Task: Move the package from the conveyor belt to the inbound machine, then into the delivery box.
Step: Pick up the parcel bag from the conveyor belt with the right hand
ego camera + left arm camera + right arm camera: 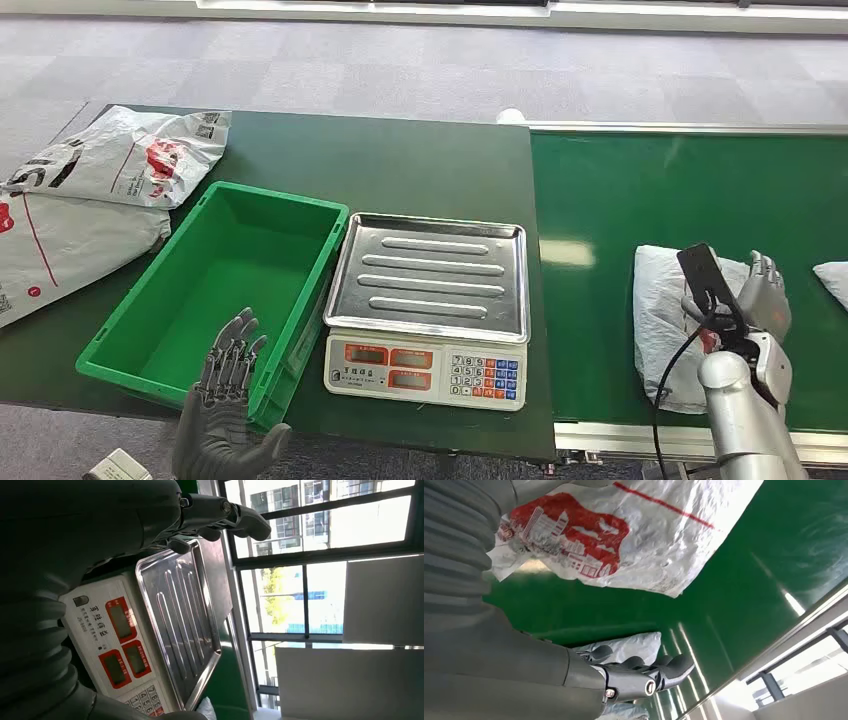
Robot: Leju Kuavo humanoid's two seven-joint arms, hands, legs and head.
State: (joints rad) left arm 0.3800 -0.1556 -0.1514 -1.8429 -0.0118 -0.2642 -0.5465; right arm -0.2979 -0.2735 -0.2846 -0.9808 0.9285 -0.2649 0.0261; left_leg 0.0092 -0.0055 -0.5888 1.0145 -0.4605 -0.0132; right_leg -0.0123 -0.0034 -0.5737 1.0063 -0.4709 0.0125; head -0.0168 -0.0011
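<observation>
A grey-white package [662, 315] lies on the green conveyor belt [690, 190] at the near right. My right hand [766, 296] hovers at its right side with fingers extended and holds nothing. In the right wrist view a white package with red print [624, 535] lies on the belt beside my right hand [639, 675]. The inbound machine is a scale with a steel tray [432, 272], which stands bare. A green delivery box [300, 215] stands left of it. My left hand [230, 395] is open at the box's near corner, and its fingers [220, 517] show beside the scale [165, 625].
Two large white bags [125, 155] lie on the dark green table at the far left. Another package [832, 282] pokes in at the belt's right edge. A steel rail [690, 128] borders the belt's far side. Windows [310, 580] show behind the scale.
</observation>
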